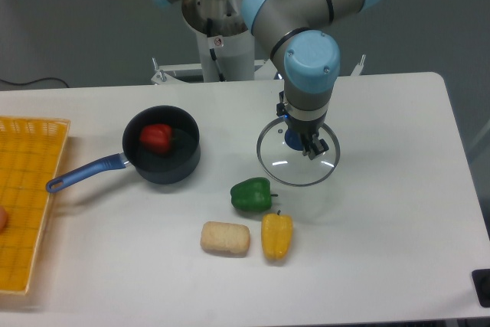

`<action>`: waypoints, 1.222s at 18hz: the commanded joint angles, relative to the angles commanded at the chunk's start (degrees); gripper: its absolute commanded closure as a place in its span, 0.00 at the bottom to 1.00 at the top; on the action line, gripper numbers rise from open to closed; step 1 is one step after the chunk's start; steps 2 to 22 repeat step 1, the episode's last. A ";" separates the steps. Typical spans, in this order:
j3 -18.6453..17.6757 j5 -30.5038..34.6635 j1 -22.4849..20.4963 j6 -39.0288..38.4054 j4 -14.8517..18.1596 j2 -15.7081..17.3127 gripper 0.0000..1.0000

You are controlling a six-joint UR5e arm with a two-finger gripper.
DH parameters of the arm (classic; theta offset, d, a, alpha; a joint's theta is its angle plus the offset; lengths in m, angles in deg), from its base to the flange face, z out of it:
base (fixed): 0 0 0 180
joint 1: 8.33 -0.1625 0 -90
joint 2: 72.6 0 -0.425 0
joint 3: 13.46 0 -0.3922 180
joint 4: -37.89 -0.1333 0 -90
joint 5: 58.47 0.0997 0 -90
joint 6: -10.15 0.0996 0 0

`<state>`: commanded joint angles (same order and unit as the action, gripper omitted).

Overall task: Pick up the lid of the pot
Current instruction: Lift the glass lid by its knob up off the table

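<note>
The pot lid is smooth, clear glass, glossy, and its thin rim has a shiny metallic look. Its blue knob looks like smooth plastic. The pan is dark and smooth, with a low sheen, and its blue handle has a plastic look. The green pepper and the yellow pepper are smooth, with soft glossy highlights. The red piece, shaded inside the pan, seems smooth too. The tan block is matt. Moulded plastic with a patterned surface makes up the orange-yellow crate. The white counter is smooth and mostly matt.
</note>
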<state>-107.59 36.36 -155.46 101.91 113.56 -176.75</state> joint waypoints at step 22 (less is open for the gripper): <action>-0.09 0.00 0.09 -0.61 0.00 0.00 0.57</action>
